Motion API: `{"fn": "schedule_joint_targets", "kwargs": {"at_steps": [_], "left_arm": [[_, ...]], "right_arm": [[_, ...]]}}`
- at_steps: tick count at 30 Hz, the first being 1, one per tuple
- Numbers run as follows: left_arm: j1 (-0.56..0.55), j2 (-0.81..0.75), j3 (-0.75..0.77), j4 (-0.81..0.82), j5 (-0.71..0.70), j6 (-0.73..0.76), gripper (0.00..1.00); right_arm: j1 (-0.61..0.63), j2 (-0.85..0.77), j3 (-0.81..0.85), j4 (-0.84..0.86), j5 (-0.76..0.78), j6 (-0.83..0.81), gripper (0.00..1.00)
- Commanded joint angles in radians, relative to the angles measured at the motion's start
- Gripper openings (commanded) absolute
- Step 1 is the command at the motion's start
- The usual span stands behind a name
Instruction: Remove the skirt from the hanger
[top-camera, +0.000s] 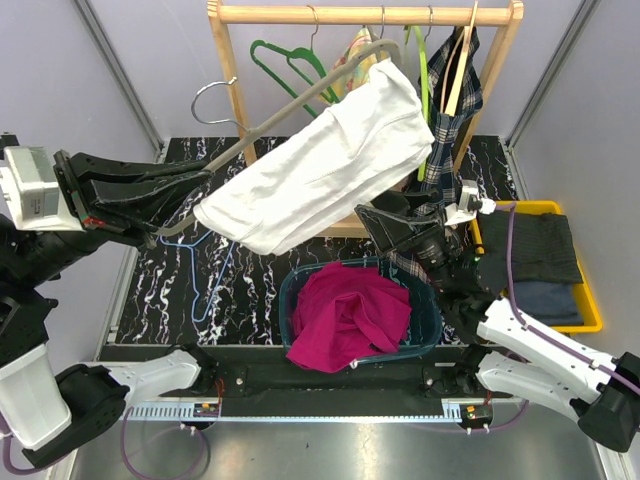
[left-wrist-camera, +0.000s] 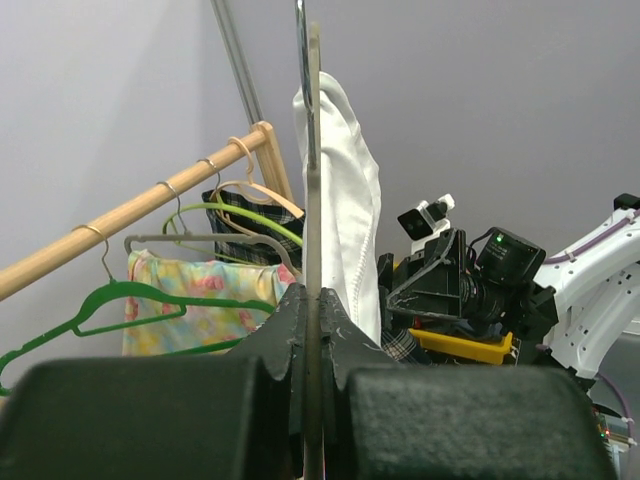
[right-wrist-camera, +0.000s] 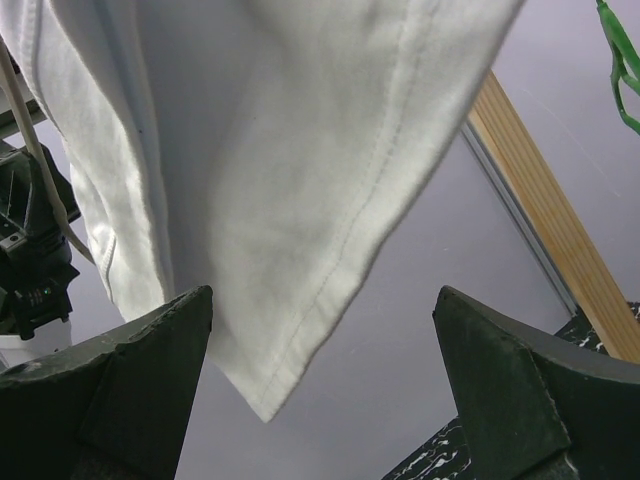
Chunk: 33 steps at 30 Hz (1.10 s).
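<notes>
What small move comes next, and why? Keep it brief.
Probably bring the right fingers onto the skirt hem and close. They stand open with its corner showing between them, and the left fingers clamp the hanger.

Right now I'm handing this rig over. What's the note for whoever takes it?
Left gripper: shut on the grey hanger, held clear of the wooden rack.
Right gripper: open at the white skirt's lower edge, not gripping.
The white skirt is on the grey hanger.
Done: hanger off the rack.
Left: grip the white skirt and pull it off.
</notes>
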Motion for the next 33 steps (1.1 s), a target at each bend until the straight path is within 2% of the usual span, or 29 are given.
{"fn": "schedule_joint_targets", "kwargs": {"at_steps": [1,8,14,17,18,19,20,22,25,27,31,33], "left_arm": [[0.033,-0.015,0.035,0.123,0.055,-0.061,0.00],[0.083,-0.012,0.032,0.129,0.124,-0.130,0.00],[0.102,-0.015,0.026,0.136,0.134,-0.145,0.00],[0.103,-0.031,-0.014,0.147,0.119,-0.128,0.00],[0.103,-0.037,-0.029,0.153,0.090,-0.112,0.00],[0.103,-0.049,-0.045,0.155,0.076,-0.104,0.00],[0.103,-0.055,-0.069,0.156,0.059,-0.095,0.00],[0.103,-0.069,-0.092,0.156,0.033,-0.078,0.00],[0.103,-0.086,-0.138,0.161,-0.025,-0.053,0.00],[0.103,-0.101,-0.154,0.170,-0.096,-0.015,0.00],[0.103,-0.110,-0.148,0.190,-0.261,0.034,0.00],[0.103,-0.115,-0.137,0.208,-0.352,0.046,0.00]], "right_arm": [[-0.003,-0.005,0.021,0.067,0.038,-0.046,1.00],[-0.016,0.126,0.110,0.208,-0.014,-0.024,1.00],[-0.033,0.166,0.131,0.277,-0.054,0.022,0.99],[-0.054,0.166,0.130,0.305,-0.111,0.065,0.67],[-0.059,0.159,0.127,0.302,-0.115,0.074,0.34],[-0.059,0.148,0.121,0.294,-0.105,0.095,0.11],[-0.059,0.113,0.104,0.259,-0.088,0.102,0.00],[-0.059,0.068,0.090,0.212,-0.059,0.082,0.00],[-0.059,-0.042,0.105,0.022,-0.040,-0.016,0.00],[-0.059,-0.137,0.128,-0.086,-0.024,-0.108,0.00],[-0.059,-0.316,0.164,-0.378,0.105,-0.256,0.00],[-0.059,-0.372,0.162,-0.457,0.173,-0.305,0.00]]}}
